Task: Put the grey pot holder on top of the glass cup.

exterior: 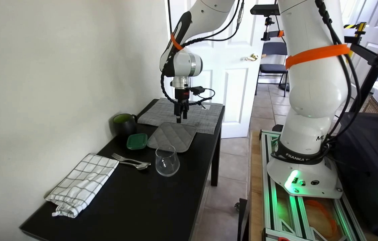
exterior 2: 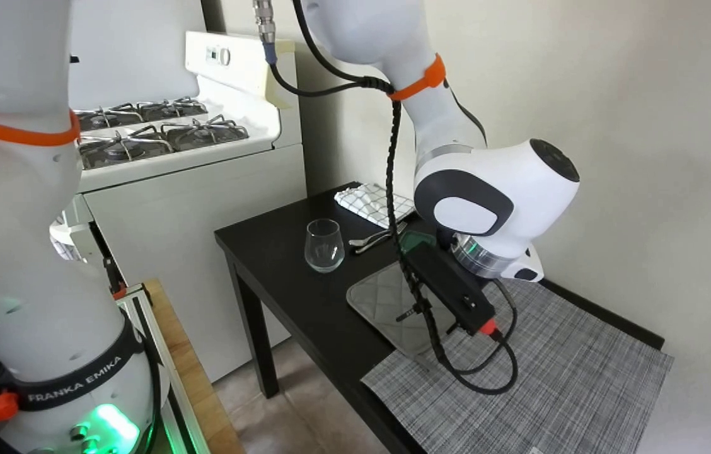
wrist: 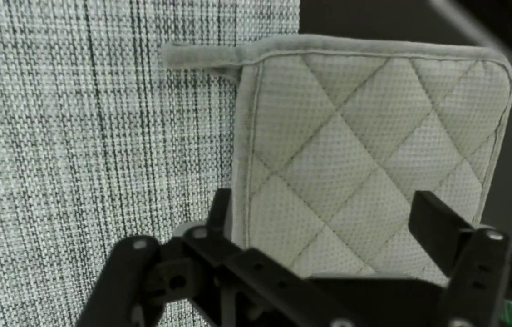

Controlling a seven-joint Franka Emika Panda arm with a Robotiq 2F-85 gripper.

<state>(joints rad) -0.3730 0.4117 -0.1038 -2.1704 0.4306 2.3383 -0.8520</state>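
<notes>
The grey pot holder (exterior: 172, 136) lies flat on the black table, its far edge at the pale grey mat. It also shows in an exterior view (exterior 2: 379, 301), partly behind the arm, and in the wrist view (wrist: 351, 131), where its loop lies over the mat. The clear glass cup (exterior: 167, 164) stands upright on the table, near the pad; it also shows in an exterior view (exterior 2: 324, 249) and not in the wrist view. My gripper (exterior: 182, 117) hovers above the pad's mat-side edge. In the wrist view the gripper's fingers (wrist: 322, 200) are wide apart with nothing held.
The grey mat (exterior: 202, 117) covers the table end. A dark mug (exterior: 124, 125) and green lidded container (exterior: 137, 141) stand by the wall. A fork and spoon (exterior: 132, 162) lie near the glass. A checked cloth (exterior: 83, 184) lies along the wall side of the table (exterior: 142, 207).
</notes>
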